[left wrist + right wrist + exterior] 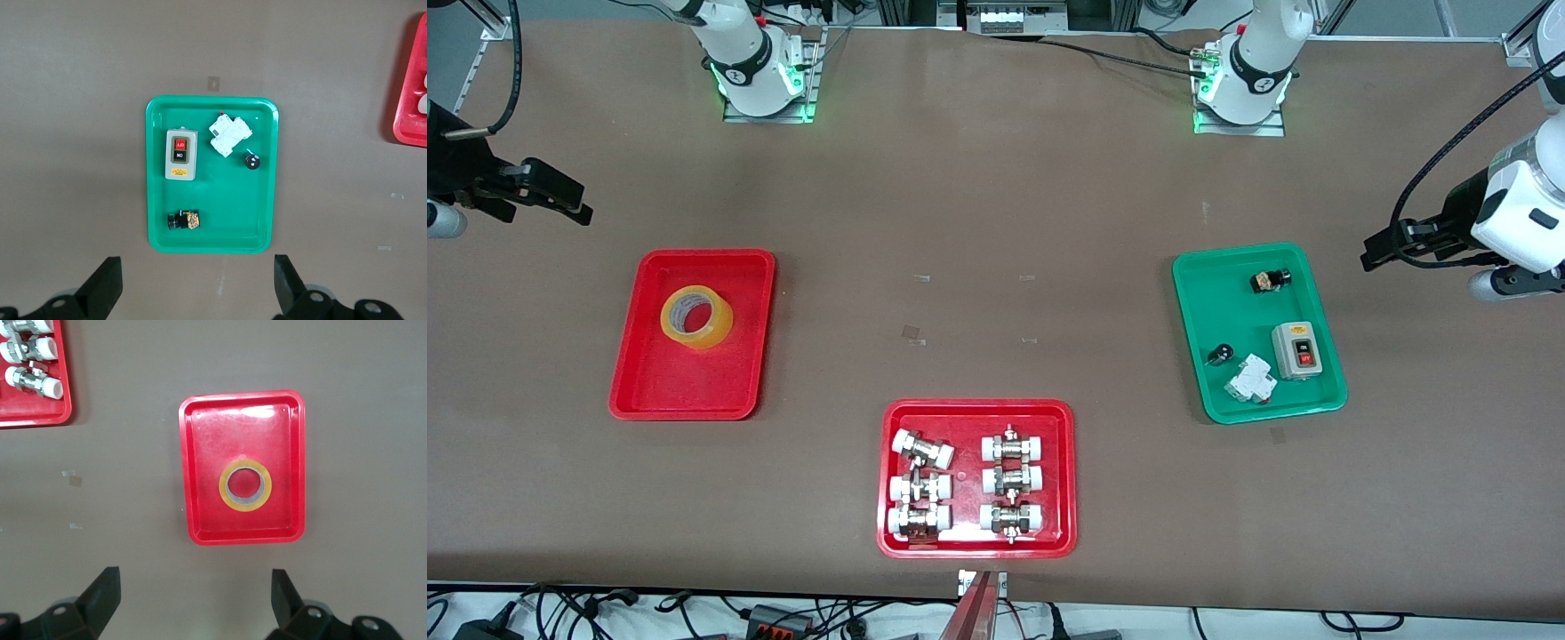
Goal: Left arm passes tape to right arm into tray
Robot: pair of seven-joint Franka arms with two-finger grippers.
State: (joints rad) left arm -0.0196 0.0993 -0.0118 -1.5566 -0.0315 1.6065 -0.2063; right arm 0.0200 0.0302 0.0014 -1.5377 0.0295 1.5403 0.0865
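The left gripper (pixel 197 287) is cut off by the left wrist view's lower edge, so only its two spread fingers and part of the mount show, and the right gripper (pixel 195 603) is cropped the same way in the right wrist view. In the front view both arms run off the picture's sides. The red tray of fittings (pixel 408 100) is cut by an edge in both wrist views, and the print on the tape (pixel 696 317) core is too small to read.
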